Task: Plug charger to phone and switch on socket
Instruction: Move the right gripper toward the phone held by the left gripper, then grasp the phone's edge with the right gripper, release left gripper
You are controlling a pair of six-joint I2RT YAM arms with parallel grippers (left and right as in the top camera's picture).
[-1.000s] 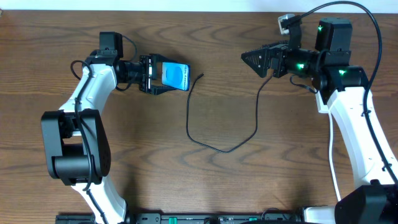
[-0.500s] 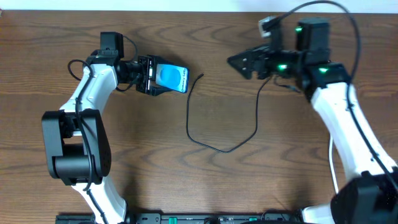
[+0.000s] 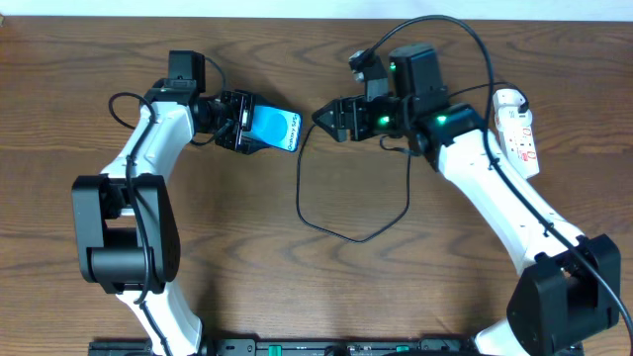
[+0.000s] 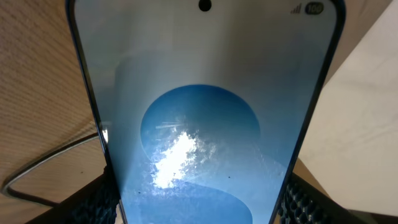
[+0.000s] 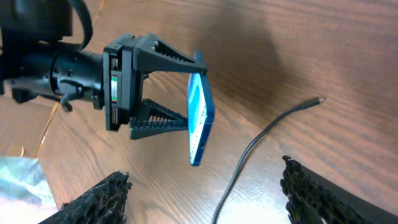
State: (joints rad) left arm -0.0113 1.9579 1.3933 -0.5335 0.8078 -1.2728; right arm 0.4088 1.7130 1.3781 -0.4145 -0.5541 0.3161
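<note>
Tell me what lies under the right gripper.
Bare table and the charger's plug end, seen from the right wrist. Overhead, the open right gripper covers that plug.

Top right corner of phone [image 4: 205, 124] screen: signal bars, battery badge, digits blurred, possibly 100. Red markings on power strip [image 3: 519, 133]: too small to read.

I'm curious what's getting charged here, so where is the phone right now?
In the overhead view, the phone is upper left of centre, clamped on edge in the left end effector; the charger ends just to its right.
</note>
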